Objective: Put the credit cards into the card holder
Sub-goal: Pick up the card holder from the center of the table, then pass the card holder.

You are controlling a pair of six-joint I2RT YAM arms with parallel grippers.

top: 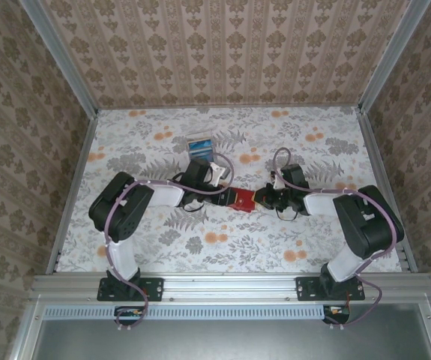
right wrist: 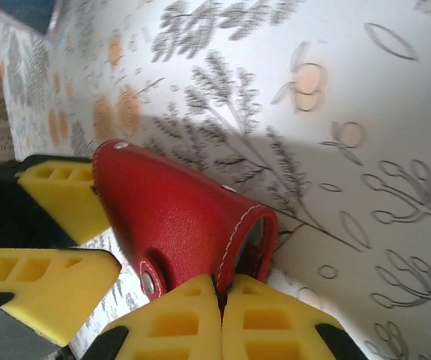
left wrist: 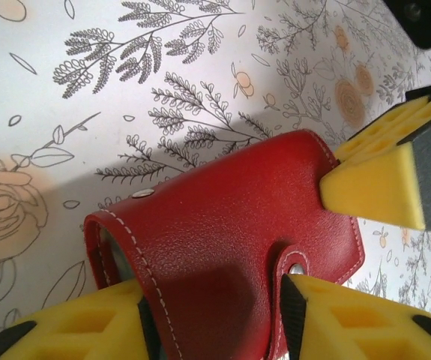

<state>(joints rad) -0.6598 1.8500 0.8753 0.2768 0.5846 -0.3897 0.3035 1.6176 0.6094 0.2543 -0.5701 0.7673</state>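
The step in hand looks to be opening the card holder (top: 243,199) so that it can take the cards (top: 199,145). The left pincer (left wrist: 211,307) is straddling the red body, one yellow finger on each side. Both fingers are apparently moving apart, so it seems to be letting go of the holder. The right pincer (right wrist: 222,315) is pinching the stitched edge of the cover at the opposite end, its two fingers brought together on the leather.

The tab (left wrist: 297,262) is lying flat over the cover, and its snap looks fastened, so the holder is probably not open yet. To do this well, the left pincer should be keeping the body steady while the right one is peeling the cover away from the snap. That pull should be slow and straight, because a sideways one risks twisting the holder out of the left grip or slipping off the thin edge.

The holder is hanging between the two pincers near the middle of the tabletop (top: 163,240), casting a shadow beneath it. The cards are sitting in a small pile farther back, well apart from both pincers.
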